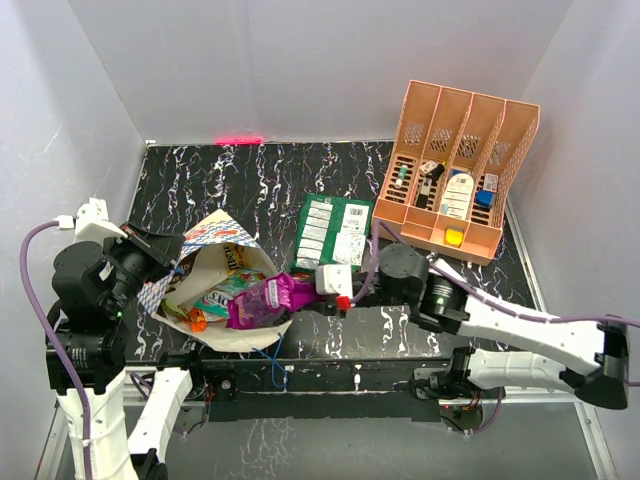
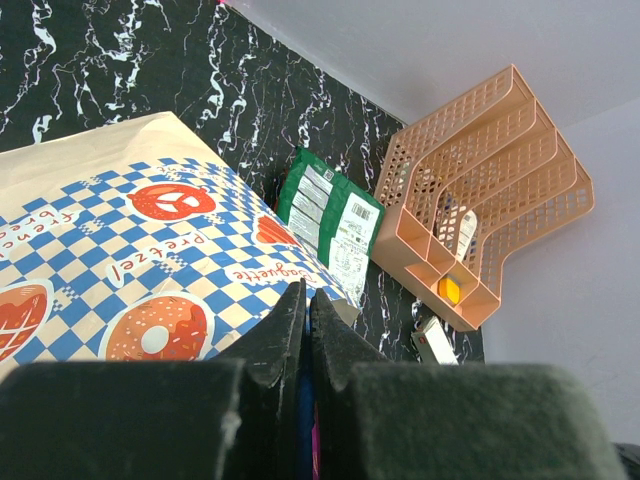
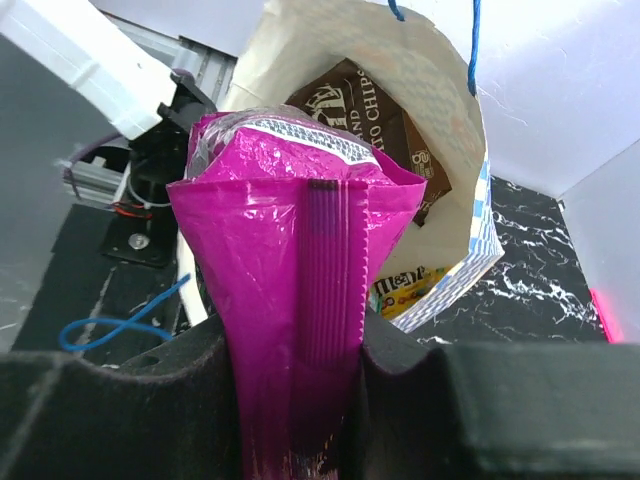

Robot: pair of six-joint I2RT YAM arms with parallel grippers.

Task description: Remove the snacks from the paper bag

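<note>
The paper bag (image 1: 215, 240) is at the left, mouth open; its checked outside (image 2: 130, 250) fills the left wrist view. My left gripper (image 1: 152, 272) is shut on the bag's left edge, jaws pressed together (image 2: 307, 300). My right gripper (image 1: 318, 292) is shut on a purple snack packet (image 1: 262, 300) at the bag's mouth; the packet (image 3: 290, 230) stands up between the fingers (image 3: 410, 350). Inside the bag (image 3: 455, 130) I see a dark brown chip bag (image 3: 365, 115), a yellow packet (image 3: 405, 290) and a teal packet (image 1: 222, 296). A green packet (image 1: 333, 232) lies flat on the table.
A salmon-orange slotted rack (image 1: 455, 165) with small bottles and a yellow block stands at the back right. A small white-and-red part (image 1: 335, 278) sits on my right gripper. A blue cord (image 1: 270, 360) trails over the table's front edge.
</note>
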